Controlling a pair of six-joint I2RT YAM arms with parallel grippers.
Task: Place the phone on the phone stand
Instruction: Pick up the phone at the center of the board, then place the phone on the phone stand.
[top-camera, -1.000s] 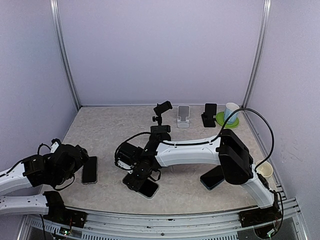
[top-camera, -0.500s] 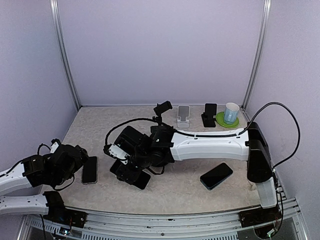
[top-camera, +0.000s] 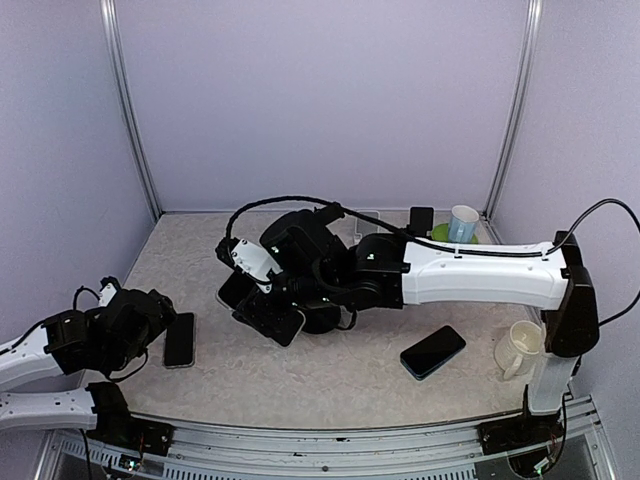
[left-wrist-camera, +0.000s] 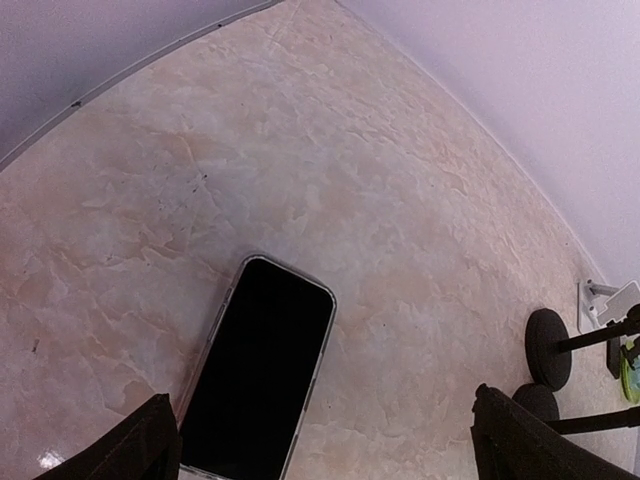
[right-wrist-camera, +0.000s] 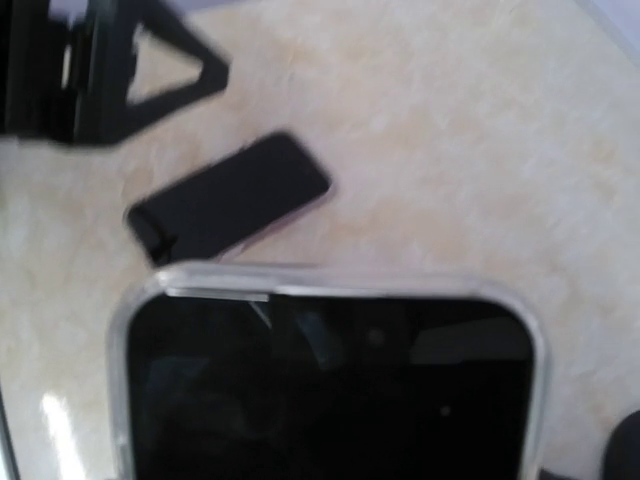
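Observation:
My right gripper (top-camera: 272, 312) is shut on a black phone in a clear case (top-camera: 284, 325) and holds it above the left middle of the table. In the right wrist view this phone (right-wrist-camera: 330, 390) fills the lower frame and hides my fingers. A black phone stand (top-camera: 421, 228) stands at the back right. The silver stand is partly hidden behind my right arm. My left gripper (top-camera: 150, 322) is open, just left of a second phone (top-camera: 180, 340) lying flat. The left wrist view shows that phone (left-wrist-camera: 255, 370) between my open fingertips (left-wrist-camera: 150, 440).
A third phone (top-camera: 433, 351) lies flat at the front right. A mug (top-camera: 462, 222) stands on a green coaster at the back right. A white cup (top-camera: 515, 348) stands near the right edge. Round black stand bases (left-wrist-camera: 548, 348) show in the left wrist view.
My right arm has lifted the phone from the front middle of the table and carried it up and back to the left. The left arm has not moved.

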